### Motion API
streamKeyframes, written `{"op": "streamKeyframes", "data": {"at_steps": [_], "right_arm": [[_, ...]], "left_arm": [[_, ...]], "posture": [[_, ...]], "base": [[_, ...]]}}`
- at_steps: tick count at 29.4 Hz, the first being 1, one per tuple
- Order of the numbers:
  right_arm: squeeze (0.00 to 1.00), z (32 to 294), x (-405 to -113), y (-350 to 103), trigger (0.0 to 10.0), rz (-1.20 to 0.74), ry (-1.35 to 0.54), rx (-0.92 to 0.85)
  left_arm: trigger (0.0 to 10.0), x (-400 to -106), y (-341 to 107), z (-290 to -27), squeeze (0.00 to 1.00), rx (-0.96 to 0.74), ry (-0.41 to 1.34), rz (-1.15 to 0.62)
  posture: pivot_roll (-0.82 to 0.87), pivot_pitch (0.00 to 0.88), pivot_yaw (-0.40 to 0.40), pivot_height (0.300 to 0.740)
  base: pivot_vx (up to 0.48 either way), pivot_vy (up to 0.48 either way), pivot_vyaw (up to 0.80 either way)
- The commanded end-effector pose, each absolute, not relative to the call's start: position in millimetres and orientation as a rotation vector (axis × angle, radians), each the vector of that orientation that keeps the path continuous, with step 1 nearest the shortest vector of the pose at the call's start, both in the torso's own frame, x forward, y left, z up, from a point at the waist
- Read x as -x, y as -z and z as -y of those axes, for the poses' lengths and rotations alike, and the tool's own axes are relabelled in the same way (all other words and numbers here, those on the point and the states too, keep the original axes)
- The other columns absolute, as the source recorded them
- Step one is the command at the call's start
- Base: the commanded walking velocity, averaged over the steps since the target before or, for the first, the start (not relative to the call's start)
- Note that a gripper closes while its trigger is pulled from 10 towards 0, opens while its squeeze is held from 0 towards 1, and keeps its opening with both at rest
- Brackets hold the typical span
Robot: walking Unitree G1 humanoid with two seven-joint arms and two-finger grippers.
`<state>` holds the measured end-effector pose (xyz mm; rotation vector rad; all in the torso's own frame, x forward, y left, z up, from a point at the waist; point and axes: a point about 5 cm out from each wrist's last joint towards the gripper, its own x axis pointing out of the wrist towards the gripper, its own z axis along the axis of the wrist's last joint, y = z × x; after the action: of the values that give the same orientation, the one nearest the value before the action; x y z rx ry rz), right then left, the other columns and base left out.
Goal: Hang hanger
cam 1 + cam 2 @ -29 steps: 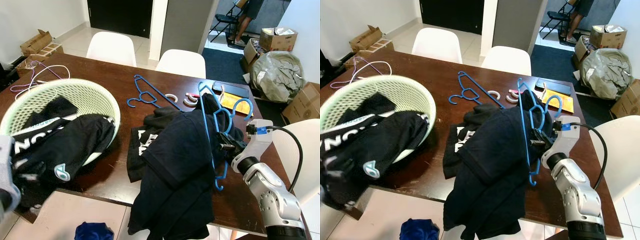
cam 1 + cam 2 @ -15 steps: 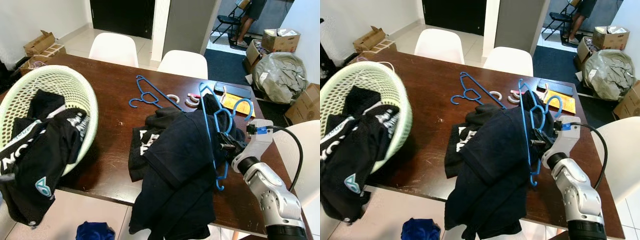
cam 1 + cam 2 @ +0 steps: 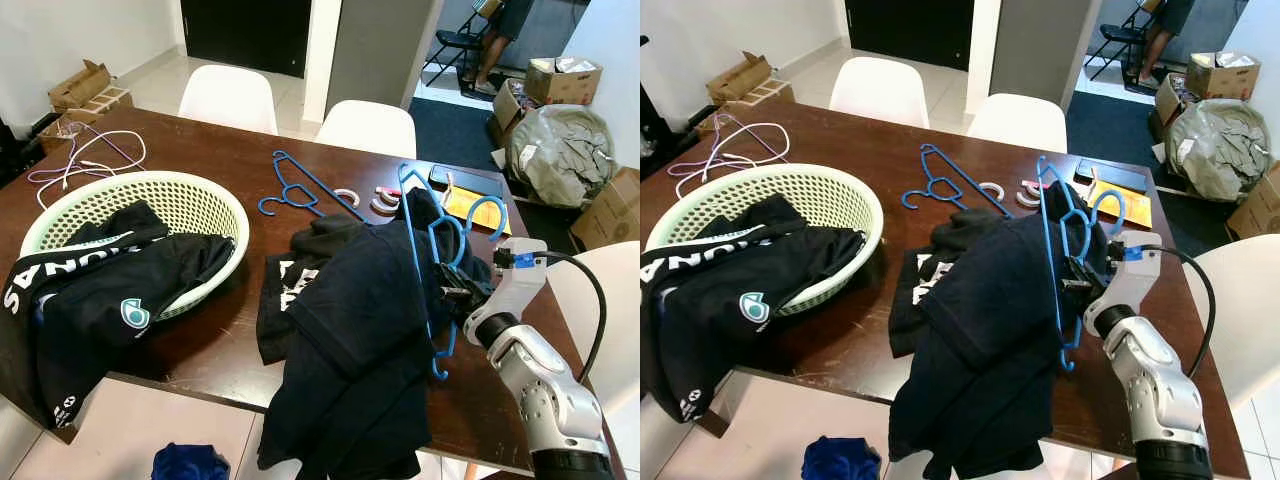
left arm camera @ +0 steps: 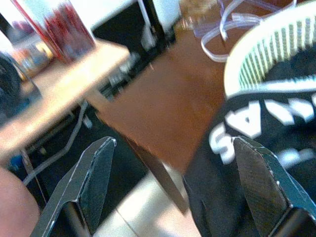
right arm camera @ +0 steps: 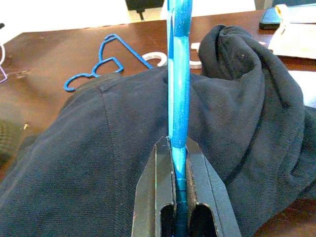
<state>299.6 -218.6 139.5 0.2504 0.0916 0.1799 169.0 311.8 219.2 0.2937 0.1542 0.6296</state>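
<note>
A long dark wooden table point(image 3: 240, 190) takes most of the room in front of the robot, with two white chairs point(image 3: 228, 97) on its far side. On the near right part of the table lies a big heap of dark navy clothes point(image 3: 360, 330), and some of it hangs down over the near edge. On the left stands a pale green laundry basket point(image 3: 190, 205) with black clothes with white lettering point(image 3: 110, 290) spilling out toward the floor.

The right gripper point(image 5: 177, 195) is at the right side of the navy heap. Its two black fingers are pressed together on the bar of a blue hanger point(image 3: 425, 240), which stands upright against the clothes, with the hook end up high. A second blue hanger point(image 3: 300, 188) lies flat on the table behind the heap, apart from it. Near it are some small white rings point(image 3: 380, 200), and to the right a phone point(image 3: 465, 180) and an orange booklet point(image 3: 470, 208).

The left gripper point(image 4: 173, 190) is beside the near left corner of the table, close to the hanging black clothes; its fingers point(image 4: 96, 180) are spread wide with nothing between them. Thin white and pink hangers point(image 3: 85, 165) lie on the table behind the basket
</note>
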Motion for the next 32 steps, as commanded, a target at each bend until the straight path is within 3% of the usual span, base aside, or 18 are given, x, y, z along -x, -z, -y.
{"op": "streamKeyframes", "data": {"at_steps": [1, 4, 8, 17, 24, 32], "right_arm": [[0.00, 219.8, -299.6, -135.5, 10.0, -0.105, -0.177, -0.255], [0.00, 219.7, -299.3, -135.4, 10.0, -0.107, -0.180, -0.255], [0.00, 219.6, -299.5, -135.7, 10.0, -0.108, -0.180, -0.256], [0.00, 219.1, -299.8, -136.4, 10.0, -0.104, -0.178, -0.257], [0.00, 219.4, -299.8, -136.7, 10.0, -0.102, -0.176, -0.258], [0.00, 219.7, -299.1, -137.5, 10.0, -0.100, -0.174, -0.254]], "left_arm": [[10.0, -168.3, -206.2, -303.6, 0.00, -0.269, -0.589, -0.221], [10.0, -157.6, -167.1, -285.4, 0.00, -0.230, -0.534, -0.389], [10.0, -156.9, -162.7, -285.0, 0.00, -0.234, -0.538, -0.397], [10.0, -167.7, -180.1, -313.5, 0.00, -0.319, -0.666, -0.292], [10.0, -168.3, -179.2, -334.5, 0.00, -0.350, -0.723, -0.316], [10.0, -182.2, -171.6, -333.3, 0.00, -0.324, -0.673, -0.307]], "posture": [[0.13, 0.068, -0.088, 0.740], [0.13, 0.069, -0.086, 0.740], [0.13, 0.070, -0.090, 0.740], [0.12, 0.072, -0.088, 0.740], [0.11, 0.075, -0.090, 0.740], [0.10, 0.075, -0.088, 0.740]], "base": [[0.000, 0.000, 0.00], [0.000, 0.000, 0.00], [0.000, 0.000, 0.00], [0.000, 0.000, 0.00], [0.000, 0.000, 0.00], [0.000, 0.000, 0.00]]}}
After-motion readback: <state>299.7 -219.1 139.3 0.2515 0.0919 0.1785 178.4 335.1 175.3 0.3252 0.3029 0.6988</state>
